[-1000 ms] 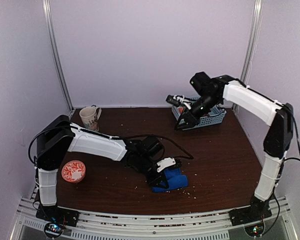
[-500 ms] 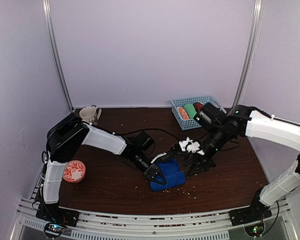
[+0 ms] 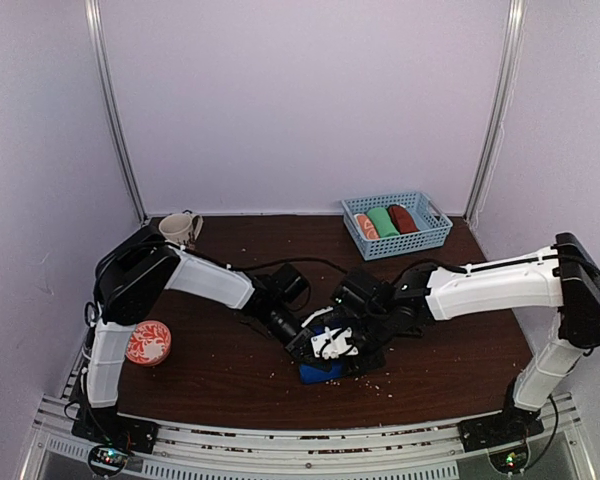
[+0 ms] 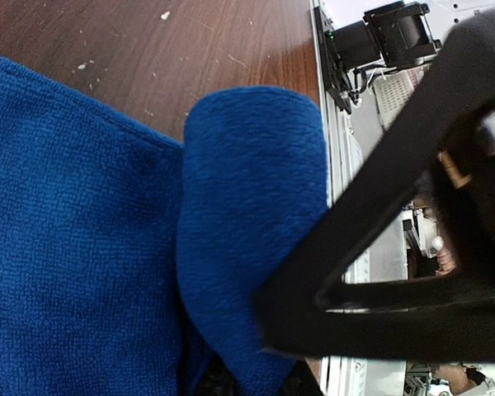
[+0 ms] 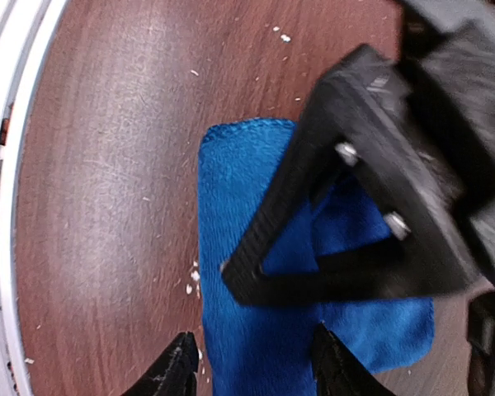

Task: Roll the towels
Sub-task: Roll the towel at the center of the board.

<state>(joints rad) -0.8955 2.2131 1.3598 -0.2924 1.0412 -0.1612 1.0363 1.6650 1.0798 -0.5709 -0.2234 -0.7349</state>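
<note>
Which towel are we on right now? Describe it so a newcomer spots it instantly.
On the dark wooden table, look near the middle of the front edge. The blue towel lies there, partly folded. It is the only blue cloth; the other towels sit rolled in the light-blue basket at the back.

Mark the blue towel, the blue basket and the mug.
blue towel (image 5: pixel 231 190), right wrist view, on the flat upper-left part of the cloth.
blue basket (image 3: pixel 415 242), top external view, on its near wall.
mug (image 3: pixel 178 230), top external view, on its body.
</note>
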